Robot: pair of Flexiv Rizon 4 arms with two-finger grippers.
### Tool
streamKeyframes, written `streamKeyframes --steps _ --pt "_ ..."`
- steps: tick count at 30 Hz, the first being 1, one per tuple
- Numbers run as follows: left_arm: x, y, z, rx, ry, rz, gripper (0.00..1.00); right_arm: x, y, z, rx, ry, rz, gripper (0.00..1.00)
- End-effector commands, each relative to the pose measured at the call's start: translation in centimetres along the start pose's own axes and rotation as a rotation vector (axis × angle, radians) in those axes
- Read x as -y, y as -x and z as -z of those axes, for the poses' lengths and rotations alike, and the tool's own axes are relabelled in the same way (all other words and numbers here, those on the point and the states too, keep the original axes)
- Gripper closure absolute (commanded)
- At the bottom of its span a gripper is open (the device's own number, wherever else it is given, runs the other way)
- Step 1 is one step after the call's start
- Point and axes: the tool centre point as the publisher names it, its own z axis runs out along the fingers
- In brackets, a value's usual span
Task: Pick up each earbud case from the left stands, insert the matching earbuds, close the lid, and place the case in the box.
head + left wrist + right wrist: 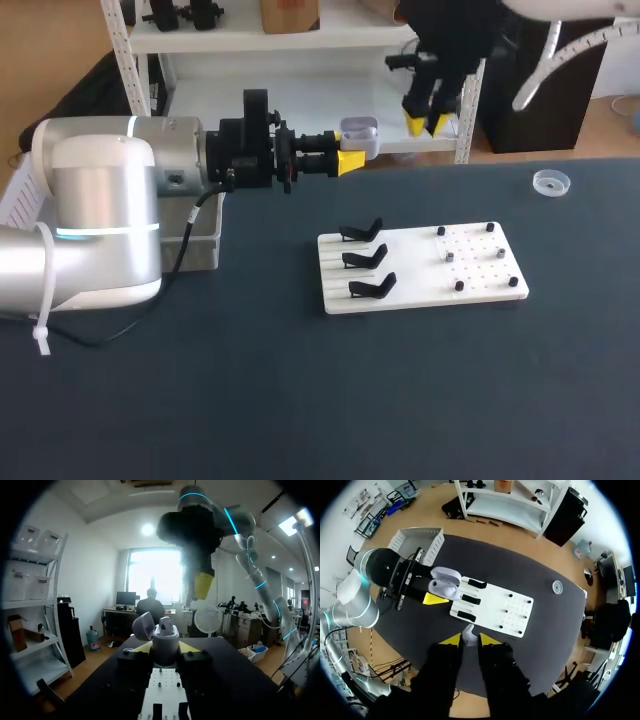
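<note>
— Where is there room to move?
— The white board (420, 265) lies mid-surface (300, 400), with a broad dark stretch between it and the near edge. The box (205, 240) sits at the left edge, partly behind the left arm (100, 215). A small round clear dish (550, 182) lies near the far right edge.
— What's in the box?
— I can't tell; the arm hides its inside.
— And the case?
— The earbud case (165, 641) is in the air over the far edge, clamped between the fingers of the left end effector (165, 649). It is pale grey and rounded, with its lid (143, 625) swung open. Three black stands (365, 258) line the board's left side.
— The other arm?
— The right end effector (468, 640) hangs above the case, apart from it, pinching a small pale piece, probably an earbud (468, 631).
</note>
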Motion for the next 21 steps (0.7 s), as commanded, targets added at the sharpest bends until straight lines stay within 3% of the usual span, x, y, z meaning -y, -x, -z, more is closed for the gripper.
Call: streamKeyframes --steps 1,12,21 --pt "0.1 -0.1 0.0 0.002 0.004 -0.001 1.0 -1.4 1.2 0.6 -0.011 -0.01 0.04 1.0" --pt "0.1 -0.1 0.0 0.002 0.004 -0.001 1.0 -4.6 3.3 0.4 -0.036 0.001 0.169 1.0" --pt "0.1 -0.1 0.0 0.002 0.004 -0.001 1.0 -5.8 4.4 -1.4 -0.061 -0.001 0.194 1.0"
